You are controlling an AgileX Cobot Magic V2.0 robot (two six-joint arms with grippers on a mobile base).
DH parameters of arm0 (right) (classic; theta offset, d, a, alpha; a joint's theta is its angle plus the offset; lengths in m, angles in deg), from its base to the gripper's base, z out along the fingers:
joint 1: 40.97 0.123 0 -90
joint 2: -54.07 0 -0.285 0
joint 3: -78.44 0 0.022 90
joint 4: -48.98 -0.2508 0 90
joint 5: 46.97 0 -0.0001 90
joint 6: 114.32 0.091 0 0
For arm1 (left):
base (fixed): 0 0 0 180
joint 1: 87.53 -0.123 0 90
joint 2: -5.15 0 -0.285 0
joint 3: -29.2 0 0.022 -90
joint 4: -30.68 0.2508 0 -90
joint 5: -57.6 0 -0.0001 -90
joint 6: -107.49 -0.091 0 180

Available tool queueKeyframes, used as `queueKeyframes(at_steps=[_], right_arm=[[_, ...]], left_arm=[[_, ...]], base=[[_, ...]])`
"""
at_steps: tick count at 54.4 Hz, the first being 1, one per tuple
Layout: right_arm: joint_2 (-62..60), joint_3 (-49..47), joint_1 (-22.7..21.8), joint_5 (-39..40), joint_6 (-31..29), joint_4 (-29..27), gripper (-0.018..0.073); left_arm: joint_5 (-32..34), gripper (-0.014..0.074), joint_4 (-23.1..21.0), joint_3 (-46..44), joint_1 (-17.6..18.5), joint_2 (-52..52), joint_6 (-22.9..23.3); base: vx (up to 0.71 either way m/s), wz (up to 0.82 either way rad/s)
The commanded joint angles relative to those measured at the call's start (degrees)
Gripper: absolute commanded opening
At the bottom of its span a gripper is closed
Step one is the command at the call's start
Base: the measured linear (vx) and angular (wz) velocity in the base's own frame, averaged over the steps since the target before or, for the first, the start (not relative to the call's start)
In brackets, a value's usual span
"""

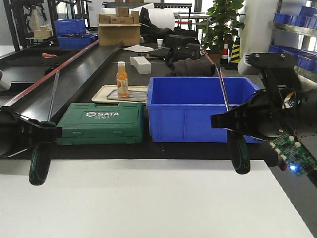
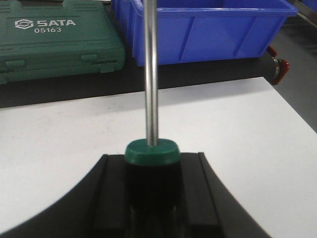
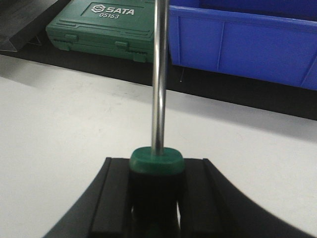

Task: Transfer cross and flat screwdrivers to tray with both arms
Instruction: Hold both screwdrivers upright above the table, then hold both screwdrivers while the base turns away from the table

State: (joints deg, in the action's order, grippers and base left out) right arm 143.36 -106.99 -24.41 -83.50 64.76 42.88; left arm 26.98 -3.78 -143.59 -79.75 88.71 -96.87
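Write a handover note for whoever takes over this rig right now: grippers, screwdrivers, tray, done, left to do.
Left gripper: shut on the left screwdriver, shaft up, held above the white table.
Right gripper: shut on the right screwdriver, held the same way.
Done: both picked up.
Left: carry both to the tray, behind the green SATA case, and release.

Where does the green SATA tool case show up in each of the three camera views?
Front view: the green SATA tool case is lower left of centre.
Left wrist view: top left corner, left of the screwdriver shaft.
Right wrist view: along the top, left of centre.
Shared landmark: the blue bin stands directly to its right in every view.
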Motion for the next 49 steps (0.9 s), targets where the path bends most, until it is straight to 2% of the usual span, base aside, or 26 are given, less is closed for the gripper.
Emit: queueKeyframes(at_steps=[1,23,49], right_arm=[[-1.81,-1.94,-0.05,5.11,-0.33,-0.30,-0.0008],[-1.81,-1.94,-0.05,5.11,-0.33,-0.30,-0.0008],[-1.81,-1.94,-0.05,5.31,-0.33,-0.30,-0.0008]], left_arm=[[3.77,0.0000,-1.90,-1.85,0.30,-1.84,0.03],[3.77,0.0000,-1.90,-1.85,0.30,-1.84,0.03],[3.77,0.0000,-1.90,-1.85,0.30,-1.84,0.03]], base=[[-0.02,0.03],[-0.07,0.03],[-0.20,-0.14]])
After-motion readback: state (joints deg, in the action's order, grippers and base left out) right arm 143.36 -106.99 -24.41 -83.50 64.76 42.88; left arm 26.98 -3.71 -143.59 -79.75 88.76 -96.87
